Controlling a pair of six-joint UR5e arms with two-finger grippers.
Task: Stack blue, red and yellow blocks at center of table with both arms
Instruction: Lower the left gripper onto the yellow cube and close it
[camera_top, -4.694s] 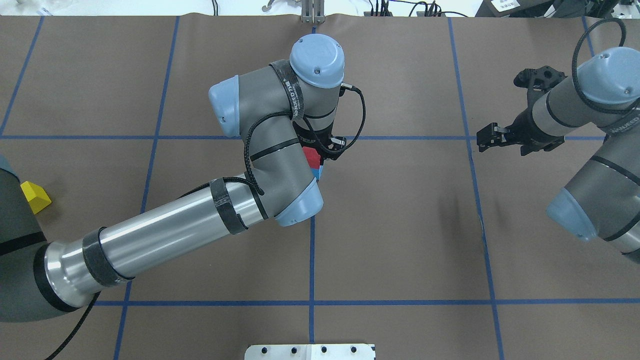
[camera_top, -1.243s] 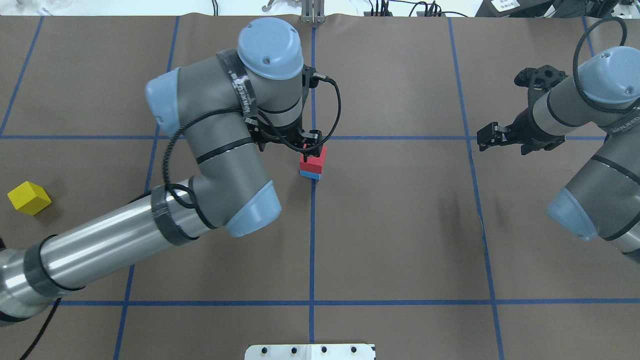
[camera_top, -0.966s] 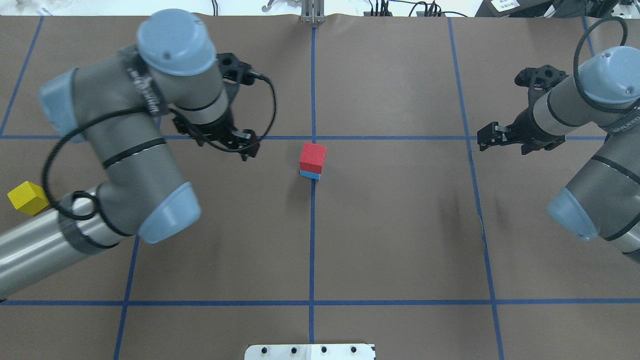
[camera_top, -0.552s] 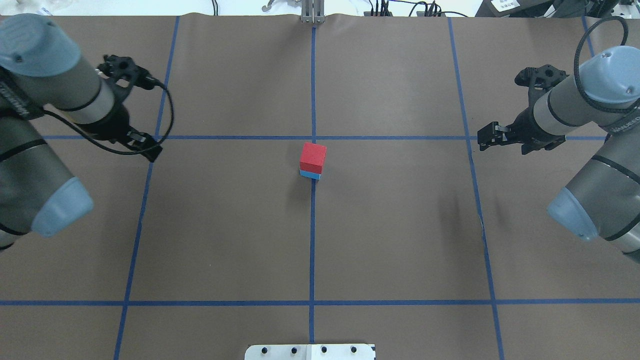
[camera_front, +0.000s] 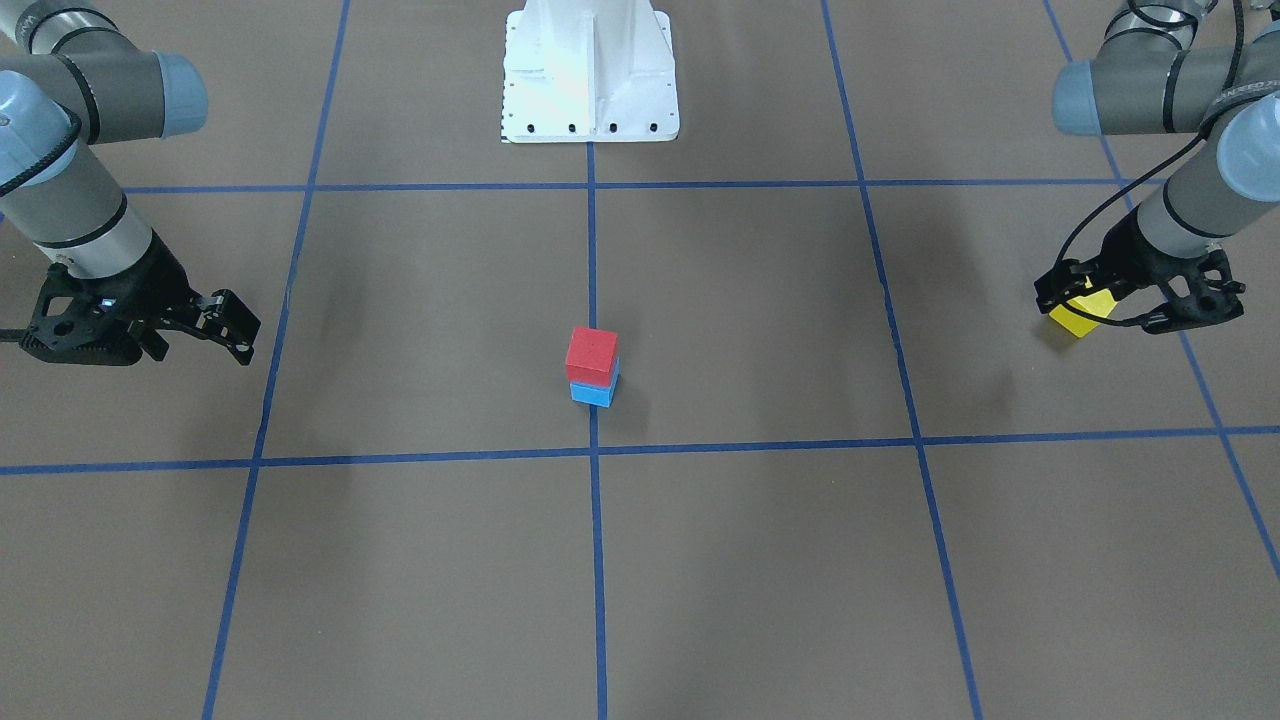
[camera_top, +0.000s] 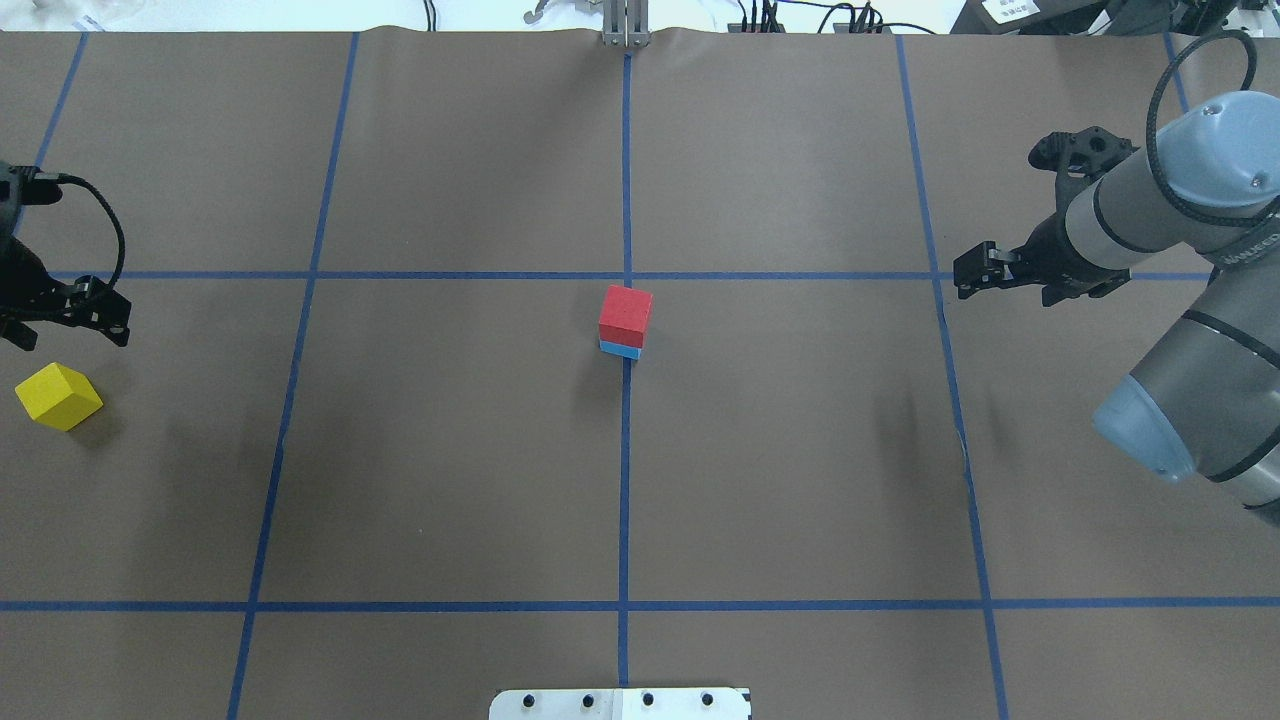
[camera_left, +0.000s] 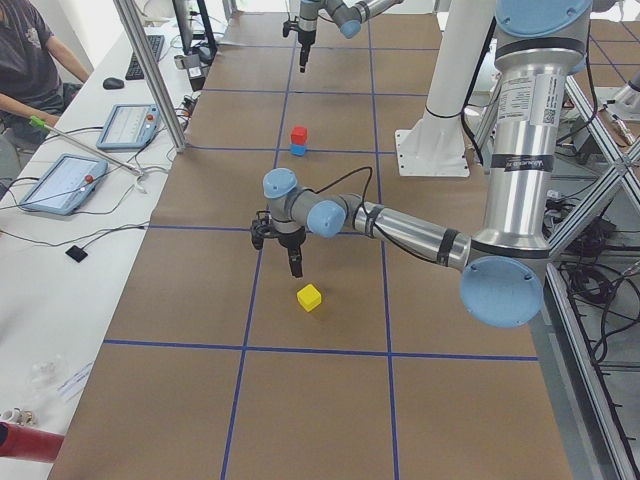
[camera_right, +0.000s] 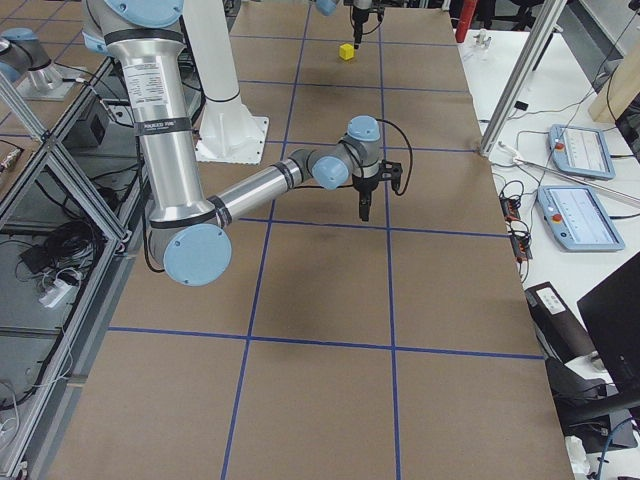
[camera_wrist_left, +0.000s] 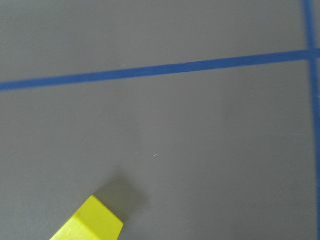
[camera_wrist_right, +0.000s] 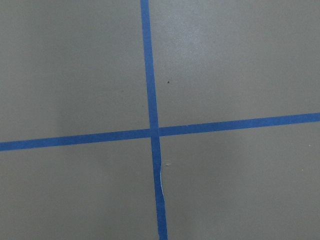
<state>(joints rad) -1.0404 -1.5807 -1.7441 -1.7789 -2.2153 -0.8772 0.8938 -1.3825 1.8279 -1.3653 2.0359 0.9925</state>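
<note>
A red block sits on a blue block at the table's centre, also in the front view. A yellow block lies alone at the far left edge, tilted to the grid. My left gripper is open and empty, hovering just beyond the yellow block. In the left wrist view only a corner of the yellow block shows at the bottom left. My right gripper is open and empty above the table on the right, but on the left in the front view.
The robot's white base plate stands at the near middle edge. Blue tape lines grid the brown table cover. A side table with tablets and a seated person lies beyond the far edge.
My left gripper let go of the red block on top of the blue one and swung far left to the yellow block. The right arm stayed put.
</note>
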